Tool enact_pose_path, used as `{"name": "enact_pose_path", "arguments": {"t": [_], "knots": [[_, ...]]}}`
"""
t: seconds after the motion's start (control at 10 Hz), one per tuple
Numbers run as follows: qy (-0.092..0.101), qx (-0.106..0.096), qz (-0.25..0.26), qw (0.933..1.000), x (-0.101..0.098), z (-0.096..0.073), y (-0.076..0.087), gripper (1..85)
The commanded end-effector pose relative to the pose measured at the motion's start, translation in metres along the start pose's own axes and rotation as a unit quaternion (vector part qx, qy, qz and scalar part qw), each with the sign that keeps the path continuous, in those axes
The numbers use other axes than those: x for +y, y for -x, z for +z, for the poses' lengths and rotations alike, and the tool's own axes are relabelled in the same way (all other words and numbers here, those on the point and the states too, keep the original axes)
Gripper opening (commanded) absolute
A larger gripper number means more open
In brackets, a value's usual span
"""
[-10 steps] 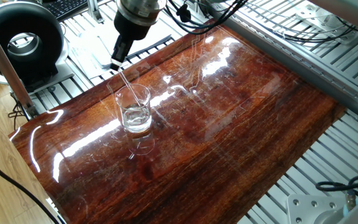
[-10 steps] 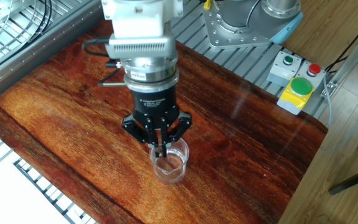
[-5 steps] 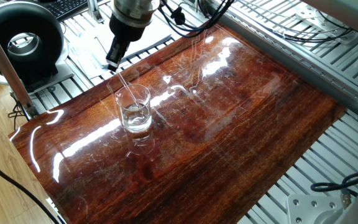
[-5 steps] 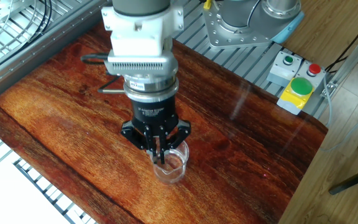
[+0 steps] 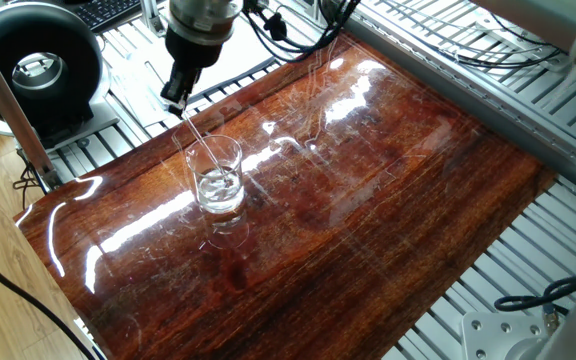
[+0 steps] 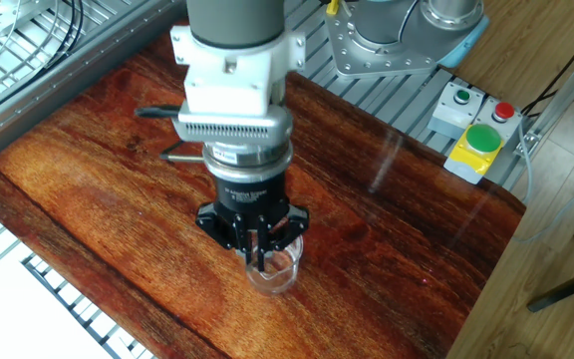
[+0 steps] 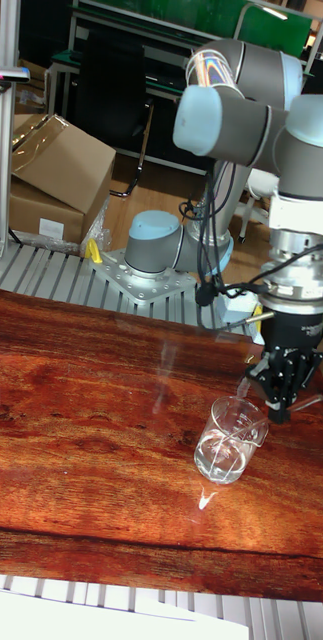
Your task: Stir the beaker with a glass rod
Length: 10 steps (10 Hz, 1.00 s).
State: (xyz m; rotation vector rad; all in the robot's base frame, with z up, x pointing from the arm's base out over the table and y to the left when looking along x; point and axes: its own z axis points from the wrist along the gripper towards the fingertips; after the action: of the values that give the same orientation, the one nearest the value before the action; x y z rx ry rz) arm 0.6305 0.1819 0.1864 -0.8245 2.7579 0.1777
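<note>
A small clear beaker with a little clear liquid stands upright on the wooden board. My gripper hangs just above the beaker's rim, shut on the top end of the thin glass rod. The rod slants down from the fingers into the beaker, its lower end in the liquid. In the other fixed view the gripper body covers most of the rod.
A black round fan unit sits off the board at the back left. A button box with a green and a red button stands beyond the board's far corner. Metal grid surfaces flank the board. Cardboard boxes lie behind.
The gripper has shifted slightly left and down in one fixed view, tilting the rod more while its lower end stays inside the beaker. The beaker has not moved.
</note>
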Motion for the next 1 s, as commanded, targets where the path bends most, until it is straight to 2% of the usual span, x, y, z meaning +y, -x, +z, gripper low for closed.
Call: {"name": "enact_pose_path", "arguments": {"t": [0.0, 0.5, 0.7, 0.9], "knots": [[-0.004, 0.002, 0.011, 0.9999, 0.0055, 0.0028, 0.0143, 1.0], [-0.008, 0.009, 0.000, 0.9999, 0.0041, 0.0024, 0.0164, 1.0], [-0.009, 0.010, -0.012, 0.9998, 0.0037, 0.0023, 0.0176, 3.7], [-0.009, 0.006, -0.020, 0.9997, 0.0056, 0.0033, 0.0219, 10.0]]}}
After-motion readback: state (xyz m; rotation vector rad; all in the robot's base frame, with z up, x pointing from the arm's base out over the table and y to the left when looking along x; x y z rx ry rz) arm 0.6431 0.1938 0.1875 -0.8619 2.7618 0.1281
